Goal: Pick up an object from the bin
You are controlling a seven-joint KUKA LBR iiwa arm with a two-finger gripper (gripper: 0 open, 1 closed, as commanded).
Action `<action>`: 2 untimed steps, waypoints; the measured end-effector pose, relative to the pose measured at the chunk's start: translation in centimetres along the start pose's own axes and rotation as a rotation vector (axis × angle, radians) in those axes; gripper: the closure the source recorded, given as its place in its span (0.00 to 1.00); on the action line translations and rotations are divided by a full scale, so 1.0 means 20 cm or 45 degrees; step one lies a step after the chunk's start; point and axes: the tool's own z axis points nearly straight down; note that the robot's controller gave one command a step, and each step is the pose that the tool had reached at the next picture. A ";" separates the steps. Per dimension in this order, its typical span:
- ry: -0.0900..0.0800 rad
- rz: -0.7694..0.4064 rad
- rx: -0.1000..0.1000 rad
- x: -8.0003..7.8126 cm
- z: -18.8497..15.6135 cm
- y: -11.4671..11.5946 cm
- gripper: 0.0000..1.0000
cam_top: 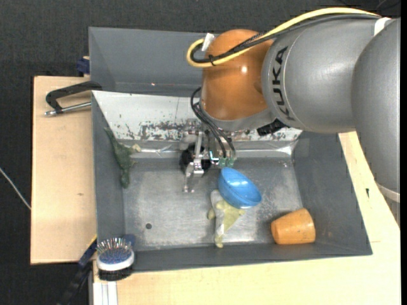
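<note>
Camera view: hand low over bare bin floor, far centre, just left of blue bowl. Apart or together: cannot tell. Pale toy against bowl's near edge. Best shift right, straddle bowl rim, clear of toy.

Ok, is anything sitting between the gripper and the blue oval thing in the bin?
Nothing visible does. The gripper hangs at the back of the bin, right beside the blue oval thing. The pale yellowish thing lies on the blue one's front side, away from the gripper.
</note>
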 end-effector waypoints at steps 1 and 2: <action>-0.006 -0.068 0.005 0.03 0.11 -0.32 0.00; -0.042 -0.059 -0.005 0.00 0.34 -0.31 0.00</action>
